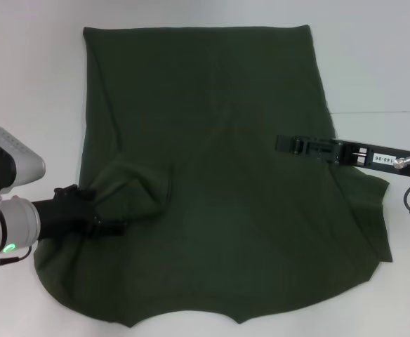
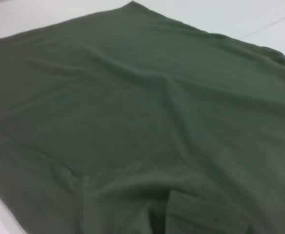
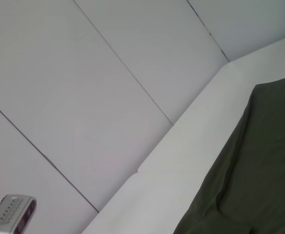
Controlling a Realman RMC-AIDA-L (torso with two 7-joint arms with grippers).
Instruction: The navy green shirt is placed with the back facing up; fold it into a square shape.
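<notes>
White table (image 1: 29, 77), panelled wall (image 3: 84, 97)

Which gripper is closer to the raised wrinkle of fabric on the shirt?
The left. The left gripper sits right at the raised wrinkle on the navy green shirt, at its near-left part. The right gripper reaches in over the shirt's right side, clearly apart from that wrinkle.

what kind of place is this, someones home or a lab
Probably a lab or test room, not a home: a bare white tabletop, plain pale panelled walls, and one large dark olive-green fabric shirt spread flat between the left pincer and right pincer.
</notes>
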